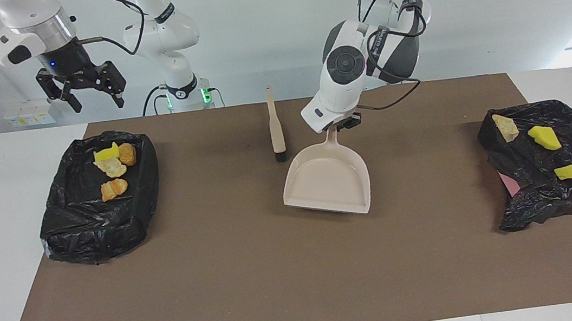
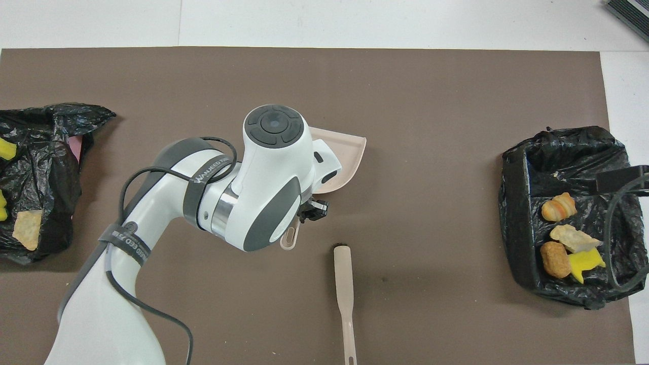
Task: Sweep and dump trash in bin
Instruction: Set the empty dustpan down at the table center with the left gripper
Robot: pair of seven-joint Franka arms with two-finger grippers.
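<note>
One end effector [image 1: 342, 122] clamped on dustpan [image 1: 327, 180] handle, other [image 1: 90, 94] wide open.

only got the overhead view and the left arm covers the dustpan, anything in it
observer: no, in the facing view the dustpan is empty.
operator: where's the right gripper
observer: the right gripper hangs open, high over the bin at the right arm's end of the table, holding nothing.
operator: left one got the handle
observer: yes, the left gripper is shut on the dustpan's handle, beside the brush.
</note>
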